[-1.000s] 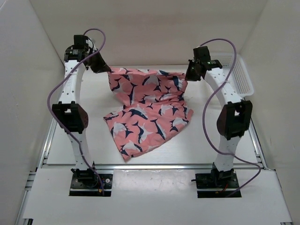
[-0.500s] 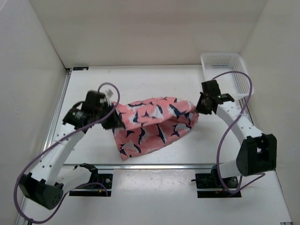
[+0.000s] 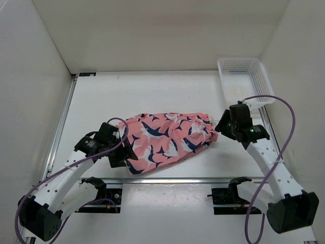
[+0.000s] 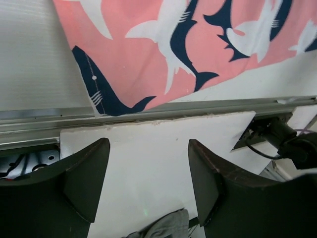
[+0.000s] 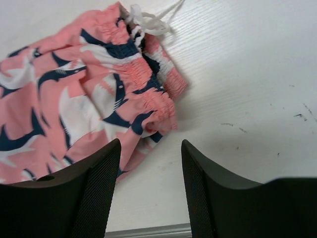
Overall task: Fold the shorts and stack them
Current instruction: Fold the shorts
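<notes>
Top external: shorts (image 3: pixel 167 140) lowered from mid-air, now lying crumpled.

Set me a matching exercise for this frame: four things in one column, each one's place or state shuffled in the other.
1. shorts
2. mesh basket
3. left gripper
4. right gripper

A. white, empty, at the far right
B. open, beside the gathered waistband
C. pink with sharks, lying on the table
D. open, by the near metal rail

Pairs: 1-C, 2-A, 3-D, 4-B
</notes>
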### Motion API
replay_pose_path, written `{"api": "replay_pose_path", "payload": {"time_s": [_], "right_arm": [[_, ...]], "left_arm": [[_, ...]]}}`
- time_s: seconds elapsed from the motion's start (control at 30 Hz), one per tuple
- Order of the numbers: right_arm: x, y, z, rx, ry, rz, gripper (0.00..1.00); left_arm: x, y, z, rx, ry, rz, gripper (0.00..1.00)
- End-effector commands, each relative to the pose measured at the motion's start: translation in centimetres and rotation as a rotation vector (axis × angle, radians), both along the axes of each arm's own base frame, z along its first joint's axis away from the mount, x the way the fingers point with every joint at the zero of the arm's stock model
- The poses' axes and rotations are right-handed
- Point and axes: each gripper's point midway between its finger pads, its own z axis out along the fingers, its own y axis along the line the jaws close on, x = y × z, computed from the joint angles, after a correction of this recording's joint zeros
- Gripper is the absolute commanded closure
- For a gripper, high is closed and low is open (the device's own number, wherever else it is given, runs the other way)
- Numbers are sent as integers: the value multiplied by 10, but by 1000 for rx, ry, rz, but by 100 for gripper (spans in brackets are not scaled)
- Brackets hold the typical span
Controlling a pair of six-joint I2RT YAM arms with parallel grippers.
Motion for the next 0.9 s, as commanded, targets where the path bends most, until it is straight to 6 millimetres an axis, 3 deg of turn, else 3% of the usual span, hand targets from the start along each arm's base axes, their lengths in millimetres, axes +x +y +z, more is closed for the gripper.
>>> {"api": "replay_pose_path", "payload": {"time_s": [0.0, 0.07, 0.1, 0.17, 0.3, 0.43, 0.5, 0.53, 0.7, 0.77, 0.8, 0.87], "right_arm": [[-20, 6, 1, 88, 2, -19, 43], [-27, 15, -5, 180, 39, -38, 41], [-35, 26, -12, 261, 77, -19, 34], [-31, 37, -9, 358, 60, -19, 30], [-23, 48, -14, 501, 80, -61, 30], [-16, 51, -30, 600, 111, -133, 35], [-7, 54, -36, 648, 112, -156, 38], [-3, 54, -37, 649, 106, -154, 38], [18, 48, -51, 610, 137, -195, 45], [30, 42, -54, 569, 127, -221, 62], [35, 39, -53, 550, 118, -226, 69], [47, 33, -51, 491, 88, -227, 89]], "left_arm": [[-5, 7, -21, 54, 77, 58, 25], [-13, 11, -41, 79, 147, 86, 17], [-14, 5, -45, 59, 166, 75, 11], [-17, 5, -58, 57, 202, 98, 0], [-13, -3, -76, 33, 227, 110, 0], [-1, -11, -79, 17, 220, 105, 0], [6, -15, -75, 11, 210, 105, 5], [5, -14, -78, 19, 217, 97, 13], [5, -11, -90, 62, 258, 82, 18], [5, -12, -93, 66, 265, 82, 33], [7, -12, -93, 71, 266, 73, 57], [8, -11, -96, 88, 271, 68, 88]]}}
